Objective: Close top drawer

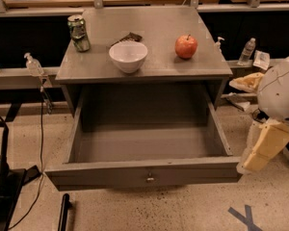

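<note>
The top drawer [144,173] of a grey cabinet [144,69] is pulled far out towards me. Its deep box shows nothing inside, and a small metal knob [150,178] sits at the centre of its front panel. My gripper [262,147], cream-coloured, hangs below the white rounded arm housing [281,91] at the right. It is just outside the drawer's right front corner, at about the height of the front panel. I cannot tell whether it touches the panel.
On the cabinet top stand a green can [79,32], a white bowl [128,56] and a red apple [186,46]. Bottles [248,51] and clutter lie at the right, a pump bottle [33,65] at the left. Black equipment and cables [2,186] are on the floor at the left, and a blue tape cross [245,218] is at the lower right.
</note>
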Robot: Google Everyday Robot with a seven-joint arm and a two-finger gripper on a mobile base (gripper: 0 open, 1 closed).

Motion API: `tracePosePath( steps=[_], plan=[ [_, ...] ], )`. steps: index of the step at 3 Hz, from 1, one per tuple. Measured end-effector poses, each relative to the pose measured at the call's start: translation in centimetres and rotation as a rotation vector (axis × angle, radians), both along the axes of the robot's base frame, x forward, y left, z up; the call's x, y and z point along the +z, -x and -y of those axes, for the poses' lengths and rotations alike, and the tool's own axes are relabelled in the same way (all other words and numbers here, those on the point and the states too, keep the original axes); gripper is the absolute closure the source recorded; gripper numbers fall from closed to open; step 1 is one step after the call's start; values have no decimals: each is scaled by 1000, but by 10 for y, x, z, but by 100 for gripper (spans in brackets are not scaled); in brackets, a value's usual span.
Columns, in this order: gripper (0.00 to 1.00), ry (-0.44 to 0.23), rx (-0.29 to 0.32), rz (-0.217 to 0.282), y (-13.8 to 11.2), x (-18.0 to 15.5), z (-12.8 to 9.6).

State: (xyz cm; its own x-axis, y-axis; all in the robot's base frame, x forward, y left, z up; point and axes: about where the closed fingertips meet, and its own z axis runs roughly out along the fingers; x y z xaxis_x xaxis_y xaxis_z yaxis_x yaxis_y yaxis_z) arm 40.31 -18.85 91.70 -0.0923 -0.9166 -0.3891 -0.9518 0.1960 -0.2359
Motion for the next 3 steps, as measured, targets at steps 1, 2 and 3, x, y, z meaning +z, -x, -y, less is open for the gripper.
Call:
tracePosePath(
  steps=[1, 2, 3],
  plan=[
    [0, -174, 64, -15, 4, -72, -25],
    [0, -311, 118, 0, 1, -144, -58],
    [0, -313, 112, 71, -18, -152, -61]
  ],
)
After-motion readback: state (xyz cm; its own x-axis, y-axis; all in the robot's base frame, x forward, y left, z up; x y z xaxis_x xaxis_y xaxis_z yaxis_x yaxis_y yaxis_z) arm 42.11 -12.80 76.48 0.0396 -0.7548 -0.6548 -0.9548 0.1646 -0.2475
